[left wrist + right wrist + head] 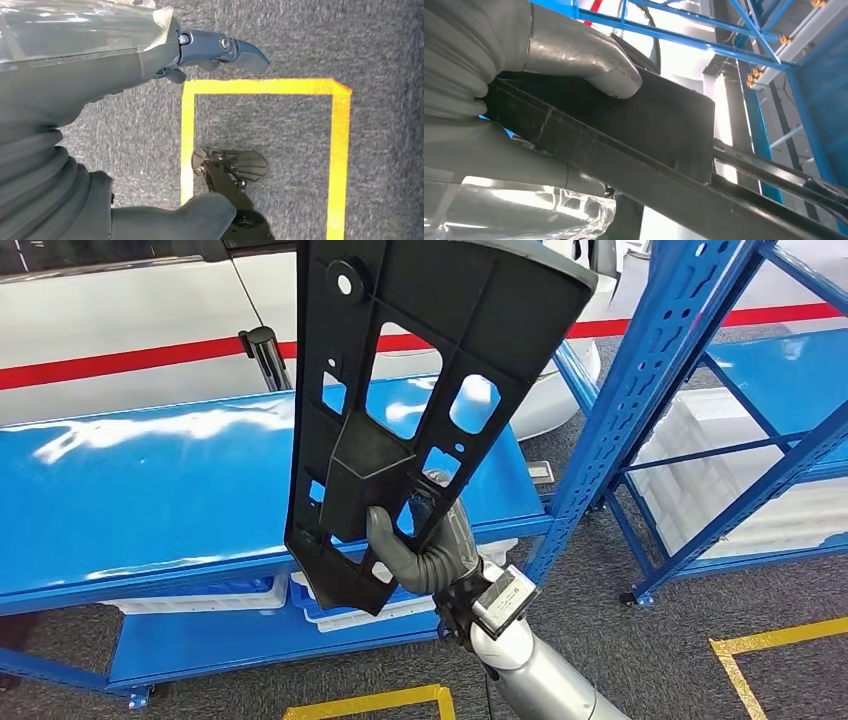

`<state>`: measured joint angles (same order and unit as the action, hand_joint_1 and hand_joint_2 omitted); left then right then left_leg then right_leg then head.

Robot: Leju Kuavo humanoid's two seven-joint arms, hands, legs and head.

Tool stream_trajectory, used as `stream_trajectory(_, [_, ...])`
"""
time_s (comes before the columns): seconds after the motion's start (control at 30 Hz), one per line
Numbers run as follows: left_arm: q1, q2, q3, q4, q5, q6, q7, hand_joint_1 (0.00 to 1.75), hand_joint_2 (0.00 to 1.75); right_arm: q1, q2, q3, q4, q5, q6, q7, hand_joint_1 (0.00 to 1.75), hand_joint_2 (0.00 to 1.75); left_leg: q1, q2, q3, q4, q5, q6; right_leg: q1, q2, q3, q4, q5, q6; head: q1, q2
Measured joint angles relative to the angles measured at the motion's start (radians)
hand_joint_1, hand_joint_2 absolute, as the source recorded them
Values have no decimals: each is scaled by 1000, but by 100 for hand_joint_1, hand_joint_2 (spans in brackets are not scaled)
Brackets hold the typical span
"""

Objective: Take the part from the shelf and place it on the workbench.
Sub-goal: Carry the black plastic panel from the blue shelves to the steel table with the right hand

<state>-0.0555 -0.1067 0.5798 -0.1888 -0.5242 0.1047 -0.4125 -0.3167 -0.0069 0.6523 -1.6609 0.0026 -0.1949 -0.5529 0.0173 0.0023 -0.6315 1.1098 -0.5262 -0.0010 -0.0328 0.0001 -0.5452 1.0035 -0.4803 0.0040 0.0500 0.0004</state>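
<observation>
No legible text, label, brand, number or sign is recorded in any view. A small pale tag is noted on the floor by the blue shelf upright, its print too small to be read. Yellow floor tape carries no characters.

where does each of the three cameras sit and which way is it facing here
Head view: high on the body, looking forward and down at the blue shelf top; the right hand holds the flat black plastic part with cut-outs upright.
Left wrist view: behind the left hand, facing grey carpet and yellow floor tape.
Right wrist view: behind the right hand, close on the part's edge.
Shared: head and right wrist views show that part gripped.
</observation>
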Motion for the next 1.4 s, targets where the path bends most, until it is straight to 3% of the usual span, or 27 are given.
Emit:
stream_trajectory(0.07, [1, -1, 3, 0, 0, 2, -1, 0, 175, 6, 3, 0, 0, 4, 3, 1, 175, 175, 4, -2, -41, 125, -75, -9, 5, -1, -17, 1, 12, -12, -1, 0])
stream_trajectory(0.1, [1, 0, 4, 0, 0, 3, -2, 0, 175, 9, 3, 0, 0, 7, 5, 1, 175, 175, 5, -2, -49, 163, -89, -13, 6, -2, -25, 1, 18, -13, -1, 0])
stream_trajectory(0.13, [1, 0, 5, 0, 0, 4, -3, 0, 175, 11, 3, 0, 0, 10, 7, 2, 175, 175, 7, -1, -41, 170, -84, -15, 7, -2, -32, 2, 23, -12, -1, 0])
stream_trajectory(0.17, [1, 0, 6, 0, 0, 4, -3, 0, 175, 13, 3, 0, 0, 12, 8, 3, 175, 175, 9, -1, -13, 138, -62, -16, 6, -2, -38, 3, 28, -10, -1, 0])
stream_trajectory(0.27, [-3, 2, 7, 0, 0, 5, -4, 0, 175, 14, 8, -2, 0, 14, 9, 5, 175, 175, 11, -4, 114, -54, -3, -11, 7, 0, -51, 6, 41, 4, 0, 0])
stream_trajectory(0.33, [-5, 2, 8, 0, 1, 5, -4, 0, 175, 14, 12, -3, 0, 14, 9, 6, 175, 175, 4, -7, 142, -108, -1, -3, 9, -1, -55, 7, 51, 18, 1, 0])
stream_trajectory(0.4, [-4, 2, 12, 0, 1, 5, -4, 0, 175, 15, 15, -4, 0, 14, 9, 7, 175, 175, -1, -6, 135, -114, 11, 13, 11, -2, -58, 5, 60, 36, 2, 0])
stream_trajectory(0.43, [-5, 2, 13, 0, 2, 6, -4, 0, 175, 16, 16, -4, 0, 14, 9, 7, 175, 175, -2, -4, 130, -118, 21, 22, 11, -2, -65, 11, 55, 41, 1, 0])
stream_trajectory(0.5, [-6, 0, 16, 0, 1, 6, -5, 0, 175, 18, 15, -5, 0, 15, 8, 7, 175, 175, -2, 2, 114, -127, 42, 42, 13, -2, -98, 77, 0, 33, 3, 0])
stream_trajectory(0.57, [-5, 0, 17, 0, -1, 6, -5, 0, 175, 23, 14, -9, -1, 17, 5, 6, 175, 175, -6, 5, 92, -126, 58, 51, 13, -2, -142, 205, -79, 19, 5, 0])
stream_trajectory(0.6, [-5, 0, 17, 0, -2, 6, -5, 0, 175, 26, 13, -11, -1, 18, 3, 6, 175, 175, -8, 6, 81, -126, 66, 53, 13, -2, -155, 259, -100, 19, 5, 0])
stream_trajectory(0.63, [-4, 0, 17, 0, -4, 6, -5, 0, 175, 29, 12, -13, -1, 19, 2, 5, 175, 175, -9, 7, 71, -125, 73, 53, 13, -2, -152, 284, -103, 25, 5, 0])
stream_trajectory(0.67, [-4, -1, 17, 0, -5, 6, -5, 0, 175, 31, 11, -15, -1, 20, 0, 5, 175, 175, -10, 7, 61, -124, 80, 52, 13, -2, -131, 274, -91, 33, 5, 0])
stream_trajectory(0.73, [-4, -2, 17, 0, -7, 6, -5, 0, 175, 32, 11, -17, -2, 22, -2, 5, 175, 175, -11, 6, 47, -120, 91, 47, 14, -2, -38, 151, -52, 44, 5, 0])
stream_trajectory(0.8, [-4, -4, 17, 0, -8, 6, -6, 0, 175, 32, 11, -19, -5, 24, -2, 4, 175, 175, -14, 7, 37, -115, 99, 38, 20, -2, 51, 16, -41, 40, 5, 0])
stream_trajectory(0.83, [-4, -4, 17, 0, -8, 6, -6, 0, 175, 32, 11, -19, -6, 25, -3, 4, 175, 175, -16, 7, 33, -113, 104, 33, 25, -1, 70, -18, -43, 35, 5, 0])
stream_trajectory(0.9, [-4, -5, 17, 0, -9, 6, -6, 0, 175, 34, 11, -20, -8, 29, -6, 3, 175, 175, -17, 7, 28, -111, 114, 22, 27, -1, 65, -29, -41, 26, 4, 0])
stream_trajectory(0.97, [-3, -3, 17, 0, -11, 6, -5, 0, 175, 37, 11, -21, -9, 35, -7, 0, 175, 175, -14, 5, 15, -80, 87, 12, 16, -2, 57, -31, -30, 7, 2, 0])
stream_trajectory(1.07, [-1, -1, 17, 0, -14, 6, -2, 0, 175, 43, 13, -21, -14, 45, -5, -6, 175, 175, -6, -1, -33, 77, -40, -6, 11, -6, 39, -31, -8, -18, -1, 0])
stream_trajectory(1.1, [-1, -1, 17, 0, -14, 6, -2, 0, 175, 46, 13, -21, -16, 48, -4, -7, 175, 175, -3, -2, -46, 133, -70, -11, 12, -6, 30, -30, -2, -18, -1, 0])
stream_trajectory(1.13, [-1, -1, 18, 0, -14, 6, -1, 0, 175, 49, 13, -21, -16, 49, -3, -9, 175, 175, 1, -2, -49, 167, -79, -16, 13, -6, 20, -27, 3, -17, -2, 0])
stream_trajectory(1.17, [-1, 0, 18, 0, -14, 6, -1, 0, 175, 51, 13, -21, -16, 50, -3, -10, 175, 175, 5, -2, -36, 166, -69, -20, 12, -6, 12, -23, 8, -15, -2, 0])
stream_trajectory(1.2, [-1, 0, 18, 0, -14, 6, 0, 0, 175, 53, 13, -21, -17, 50, -3, -11, 175, 175, 10, -2, -4, 127, -44, -22, 11, -6, 3, -18, 11, -12, -2, 0])
stream_trajectory(1.23, [-2, 1, 18, 0, -15, 6, 0, 0, 175, 54, 13, -21, -17, 50, -2, -12, 175, 175, 14, -1, 40, 61, -17, -24, 10, -5, -4, -12, 13, -10, -2, 0])
stream_trajectory(1.3, [-3, 1, 18, 0, -16, 6, 0, 0, 175, 53, 14, -22, -21, 51, -1, -13, 175, 175, 14, -5, 115, -60, 9, -22, 11, -5, -19, -1, 19, -1, -2, 0])
stream_trajectory(1.33, [-4, 1, 18, 0, -17, 6, -1, 0, 175, 52, 14, -22, -22, 52, -1, -14, 175, 175, 12, -7, 129, -91, 10, -18, 13, -5, -25, 2, 23, 6, -1, 0])
stream_trajectory(1.4, [-4, 1, 18, 0, -18, 6, -1, 0, 175, 53, 16, -22, -26, 57, 0, -16, 175, 175, 4, -9, 122, -101, 13, -4, 14, -5, -33, 2, 35, 24, -1, 0])
